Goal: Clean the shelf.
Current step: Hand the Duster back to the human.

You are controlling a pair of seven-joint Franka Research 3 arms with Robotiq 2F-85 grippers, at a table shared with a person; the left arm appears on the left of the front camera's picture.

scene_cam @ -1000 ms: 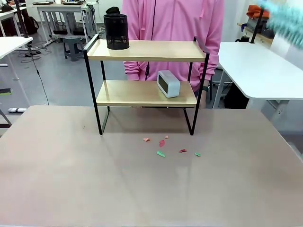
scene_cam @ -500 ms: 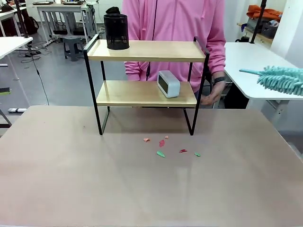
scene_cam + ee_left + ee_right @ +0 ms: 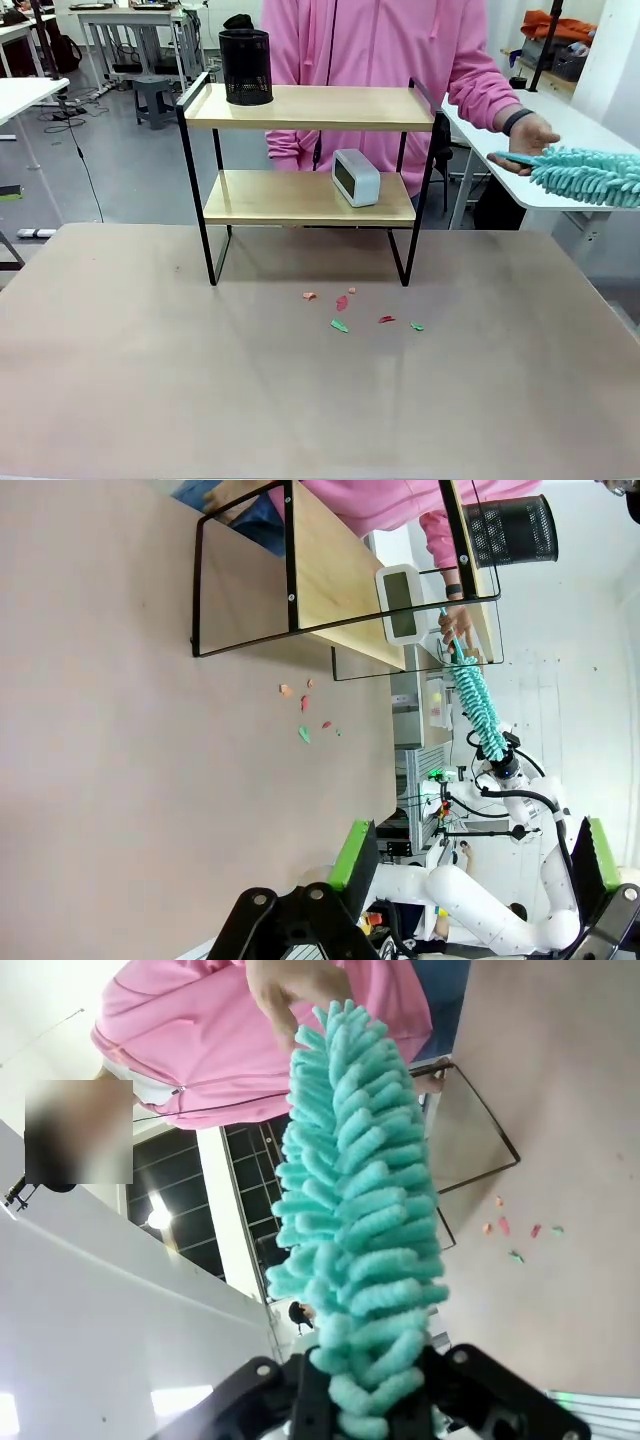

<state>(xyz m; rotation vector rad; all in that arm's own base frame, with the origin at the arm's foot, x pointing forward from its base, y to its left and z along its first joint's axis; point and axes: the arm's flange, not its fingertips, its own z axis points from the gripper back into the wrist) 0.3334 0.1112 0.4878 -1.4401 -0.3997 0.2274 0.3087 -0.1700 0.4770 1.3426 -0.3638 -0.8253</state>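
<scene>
— At the far side of the tan table [image 3: 150,380], what stands there?

— The shelf [image 3: 310,106], a two-tier rack of light wooden boards in a thin black frame, its four legs on the table near the far edge. A black mesh pen cup [image 3: 245,67] sits at the left end of the top board, and a small white digital clock [image 3: 356,177] sits on the lower board, right of the middle.

— And on the table in front of it?

— A few small scraps of paper [image 3: 341,324], red, pink and green, scattered just before the shelf's right legs.

— Who is behind the shelf?

— A person in a pink hoodie [image 3: 370,50]. One hand [image 3: 527,132], with a dark band at the wrist, is out over the white side table [image 3: 540,150] at the right, touching the thin tip of a teal microfibre duster [image 3: 590,176].

— Which arm has the duster?

— The right one. In the right wrist view the fluffy duster rises straight up out of the right gripper [image 3: 362,1400], whose fingers are closed around its lower end. The person's hand meets the top.

— And the left gripper [image 3: 470,865]?

— In the left wrist view its green-padded fingers [image 3: 353,857] stand wide apart with nothing between them. That view also takes in the shelf, the clock, the cup and the duster farther off, well apart from it.
</scene>
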